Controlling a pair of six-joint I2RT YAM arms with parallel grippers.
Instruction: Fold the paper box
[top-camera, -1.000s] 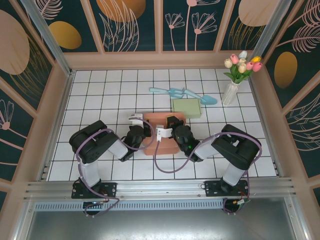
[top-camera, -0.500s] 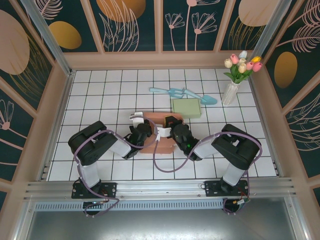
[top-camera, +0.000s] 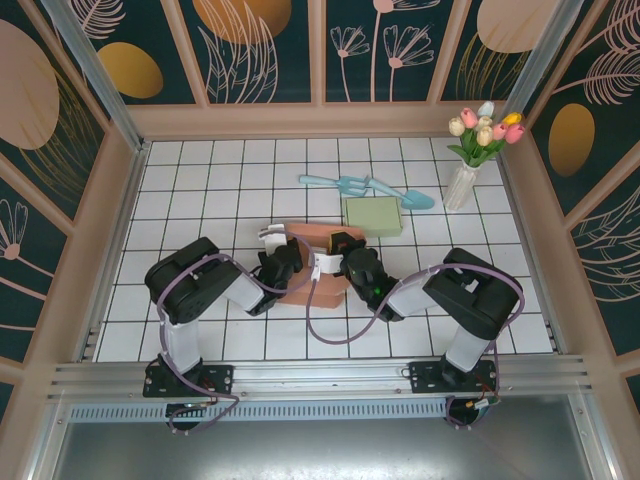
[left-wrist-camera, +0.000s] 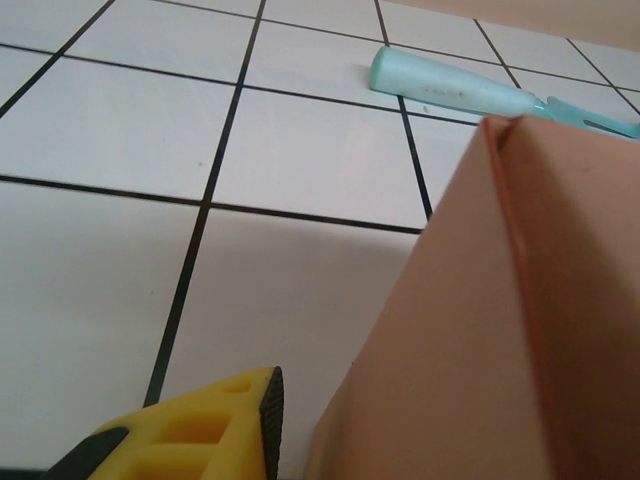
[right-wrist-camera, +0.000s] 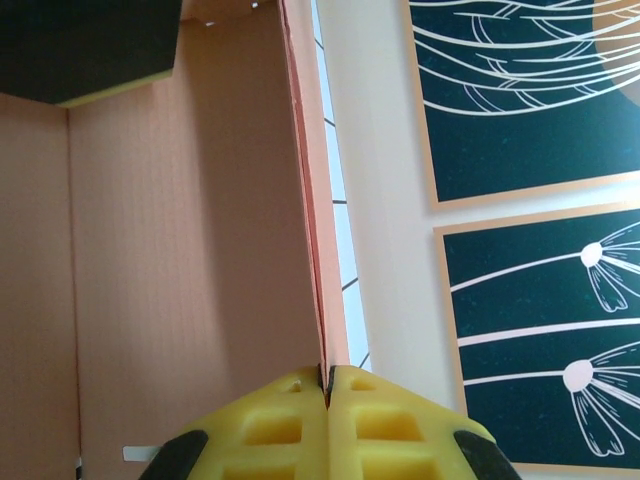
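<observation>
Top external view showed the paper box (top-camera: 322, 290) on the white tiled surface (top-camera: 200, 180), near the middle and between the two arms, its matte salmon card folded into upright walls. Both sets of jaws met at it, the left jaws at its left side and the right jaws at its right.

From the right wrist, the box (right-wrist-camera: 180, 250) was smooth, faintly grained card with a sharp inside corner. One thin wall ran edge-on straight down between the yellow, ribbed fingers (right-wrist-camera: 380, 420). The right jaws were pressed together on that wall edge, with no gap visible between them.

From the left wrist, a flat outer wall of the box (left-wrist-camera: 480, 350) rose with a crisp folded top corner. One yellow finger (left-wrist-camera: 195, 430) with a black pad face sat just beside its lower edge. The left jaws stood partly open; whether they gripped the card, I could not tell.

Beyond the box lay a pale green rectangular block (top-camera: 374, 215), a glossy teal trowel (top-camera: 365, 186) and a clear vase of tulips (top-camera: 462, 185).
</observation>
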